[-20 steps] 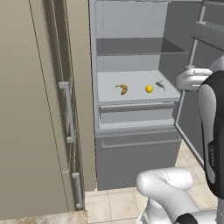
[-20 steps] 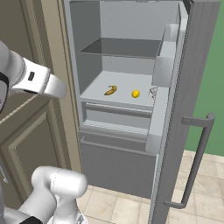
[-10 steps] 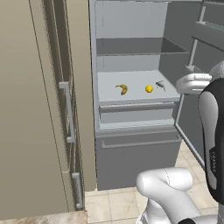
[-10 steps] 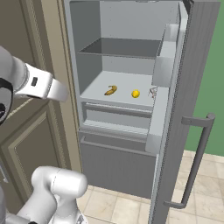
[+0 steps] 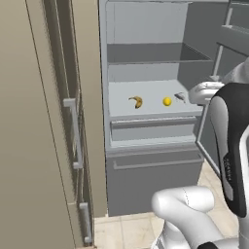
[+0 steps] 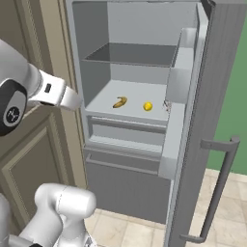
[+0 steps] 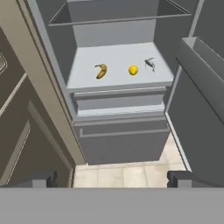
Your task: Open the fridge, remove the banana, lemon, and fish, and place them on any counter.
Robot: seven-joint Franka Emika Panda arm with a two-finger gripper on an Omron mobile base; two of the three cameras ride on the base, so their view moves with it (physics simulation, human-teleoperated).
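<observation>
The fridge (image 5: pixel 146 170) stands open, its door (image 6: pixel 212 96) swung out to the right. On its pale middle shelf lie the banana (image 7: pixel 101 70), the lemon (image 7: pixel 133 69) and the fish (image 7: pixel 150 64), left to right and apart from each other. From the base views the same row is banana (image 5: pixel 136 101), lemon (image 5: pixel 167 101), fish (image 5: pixel 180 96), and banana (image 6: pixel 119 102), lemon (image 6: pixel 147 106), fish (image 6: pixel 166 105). My gripper (image 7: pixel 111 179) is open with nothing in it, well back from the shelf and facing it. The counter is out of view.
Beige panelled cabinets (image 5: pixel 34 121) with a grey bar handle (image 5: pixel 73 131) flank the fridge on the left. The open door carries bins (image 6: pixel 181 72) and a bar handle (image 6: pixel 219 188). A drawer front (image 7: pixel 122 144) sits below the shelf, above the tiled floor (image 7: pixel 127 175).
My arm has edged slightly toward the fridge opening. The banana, lemon and fish have not moved.
</observation>
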